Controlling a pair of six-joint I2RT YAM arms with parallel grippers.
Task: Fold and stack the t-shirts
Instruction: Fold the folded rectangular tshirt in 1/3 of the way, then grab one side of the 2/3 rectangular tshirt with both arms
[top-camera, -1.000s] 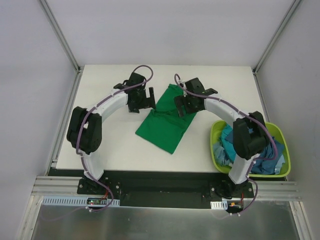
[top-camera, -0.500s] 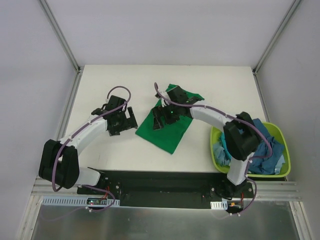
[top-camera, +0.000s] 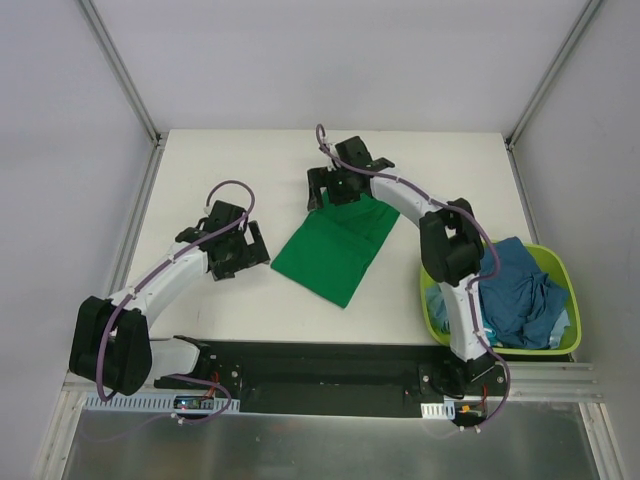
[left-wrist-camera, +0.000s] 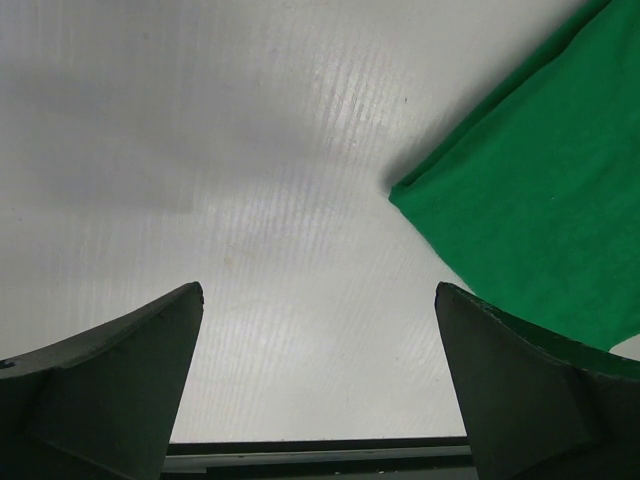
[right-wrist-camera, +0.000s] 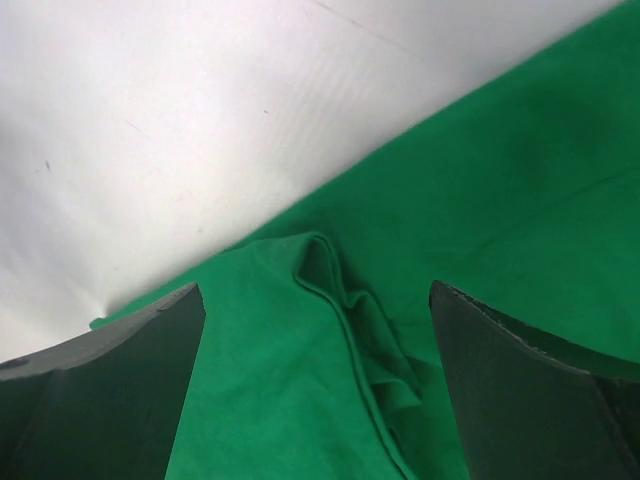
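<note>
Pulling away from the cloth, the left gripper now sits low on the left side of the table, whereas 1 second ago it worked at the far end next to its partner. The right gripper has swept from the middle of the green t-shirt out to its far edge, and the flap that stuck out there half a second ago is now hidden beneath the gripper and its arm. I judge this fold nearly finished, with smoothing left.

The right gripper's jaws stand wide apart and grip nothing. Directly beneath them lies green cloth, with a small raised wrinkle between the fingers.

The left gripper is equally wide open and empty, bare table under it. The shirt's near-left corner lies just beside it, not touching.

The green shirt rests flat at the table's centre. The blue and teal t-shirts lie heaped in the basket on the right, unfolded.
</note>
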